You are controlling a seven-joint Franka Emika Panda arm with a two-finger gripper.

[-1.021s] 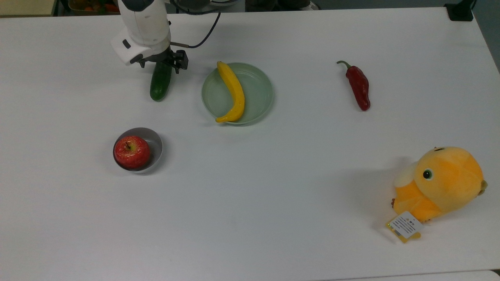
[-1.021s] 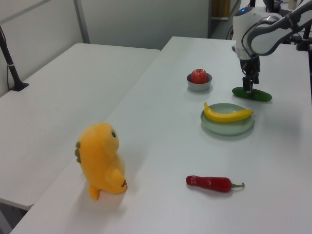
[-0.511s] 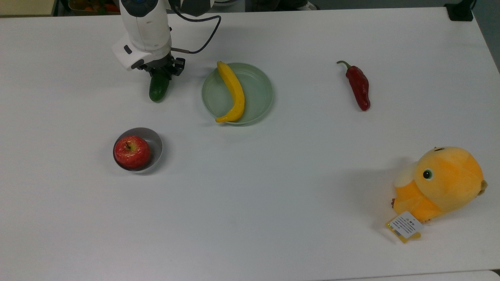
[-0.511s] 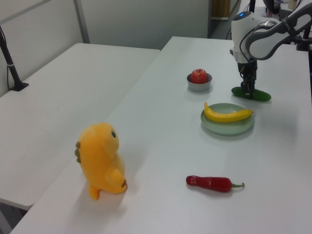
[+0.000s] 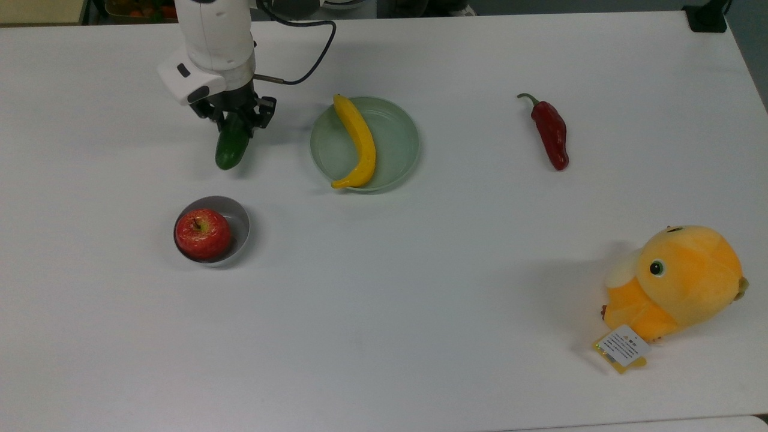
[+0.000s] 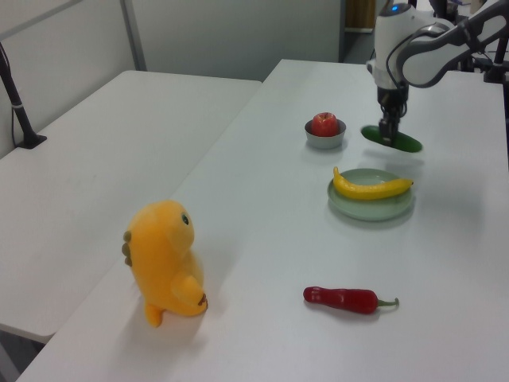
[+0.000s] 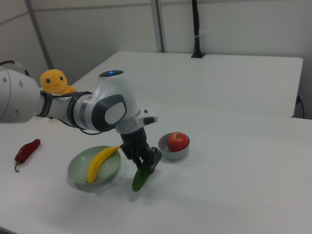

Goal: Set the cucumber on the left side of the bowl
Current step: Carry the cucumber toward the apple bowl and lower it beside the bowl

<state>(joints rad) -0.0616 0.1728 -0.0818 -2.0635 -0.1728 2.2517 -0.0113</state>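
1. Top view: the gripper (image 5: 235, 117) is clenching the cucumber (image 5: 230, 146), which has shifted toward the top view's left since a moment ago; the grey bowl (image 5: 239, 222) holding an apple (image 5: 203, 233) lies below it. The plush toy's tag (image 5: 623, 345) is unreadable.
2. Left view: the cucumber (image 6: 391, 139) is now hanging clear of the table (image 6: 262, 223), beside the bowl (image 6: 324, 140).
3. Right view: the cucumber (image 7: 146, 173) is tilting between the banana (image 7: 101, 162) dish (image 7: 79, 171) and the bowl (image 7: 171, 153).
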